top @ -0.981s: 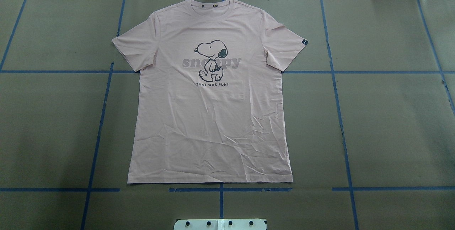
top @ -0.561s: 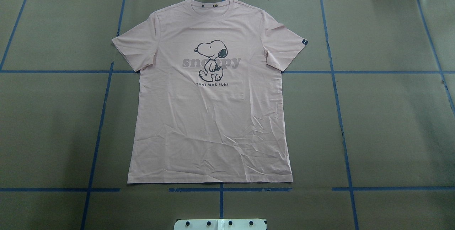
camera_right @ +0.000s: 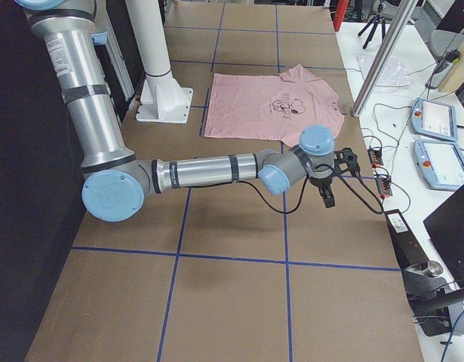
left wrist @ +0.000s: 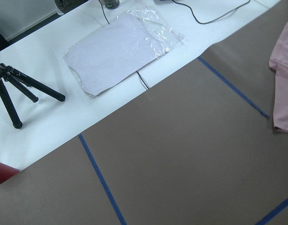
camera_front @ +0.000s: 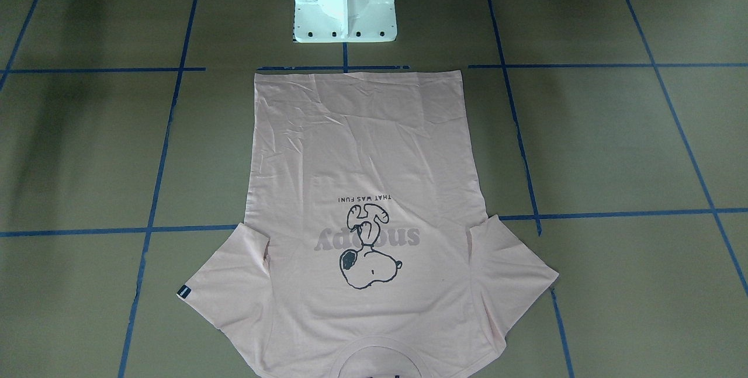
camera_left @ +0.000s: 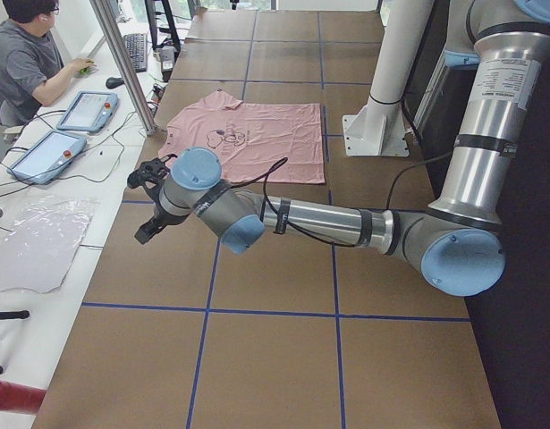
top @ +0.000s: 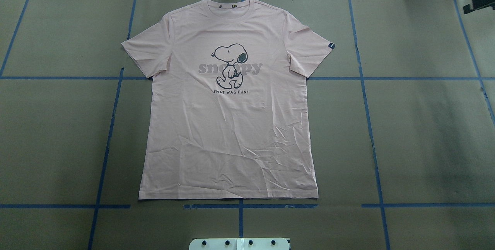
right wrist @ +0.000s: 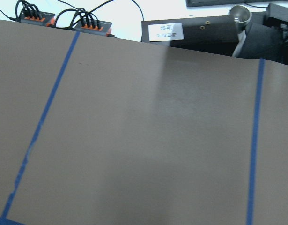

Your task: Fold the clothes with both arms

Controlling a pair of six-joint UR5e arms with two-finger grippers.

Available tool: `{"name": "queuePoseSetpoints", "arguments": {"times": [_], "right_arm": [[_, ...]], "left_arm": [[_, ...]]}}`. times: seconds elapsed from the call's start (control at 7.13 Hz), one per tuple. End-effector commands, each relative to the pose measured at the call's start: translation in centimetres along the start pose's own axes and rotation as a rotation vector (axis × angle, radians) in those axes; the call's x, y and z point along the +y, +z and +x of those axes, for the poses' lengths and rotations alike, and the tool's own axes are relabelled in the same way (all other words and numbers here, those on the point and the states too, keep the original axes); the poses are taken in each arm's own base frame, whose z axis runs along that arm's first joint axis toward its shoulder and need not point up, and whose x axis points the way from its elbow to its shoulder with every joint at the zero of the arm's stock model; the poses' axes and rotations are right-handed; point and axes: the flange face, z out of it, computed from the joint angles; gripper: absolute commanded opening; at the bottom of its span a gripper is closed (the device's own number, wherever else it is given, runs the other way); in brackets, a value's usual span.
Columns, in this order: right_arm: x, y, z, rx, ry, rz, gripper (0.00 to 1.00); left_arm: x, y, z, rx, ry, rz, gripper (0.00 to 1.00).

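Observation:
The pale pink T-shirt lies spread flat, print side up, with its collar at the far edge and its hem toward the robot's base; it also shows in the front view. My left gripper hovers over bare brown table well to the shirt's left, near the table's far edge, and it is open. My right gripper hangs off to the shirt's right. Only a black piece of the right gripper shows in the overhead view, and it is open. Neither touches the shirt.
The white pedestal base stands just behind the hem. Blue tape lines grid the brown table cover. A person sits at a white side desk with tablets. A plastic sheet, a black tripod and a metal post border the table.
A black part of the right gripper has come into the overhead view's top right corner. The T-shirt has not moved.

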Motion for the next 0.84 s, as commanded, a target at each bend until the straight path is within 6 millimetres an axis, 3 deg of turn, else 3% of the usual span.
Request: {"name": "queuePoseSetpoints", "arguments": {"times": [0.0, 0.14, 0.28, 0.56, 0.7], "right_arm": [[-3.0, 6.3, -12.7, 0.015, 0.05, 0.027, 1.0], [-3.0, 8.9, -18.4, 0.012, 0.107, 0.074, 1.0], [-2.4, 11.0, -21.7, 0.035, 0.133, 0.097, 1.0], [-3.7, 17.2, -26.2, 0.097, 0.189, 0.139, 0.93], [-2.3, 19.4, -27.3, 0.103, 0.199, 0.147, 0.81]], "left_arm": [[-1.5, 4.4, 6.0, 0.089, 0.002, 0.001, 1.0], [-1.2, 6.1, 8.1, 0.122, 0.003, -0.015, 1.0], [-1.1, 6.5, 8.5, 0.129, 0.007, -0.018, 1.0], [-1.1, 6.5, 8.6, 0.13, 0.011, -0.018, 1.0], [-1.0, 7.1, 9.2, 0.14, 0.016, -0.025, 1.0]]}}
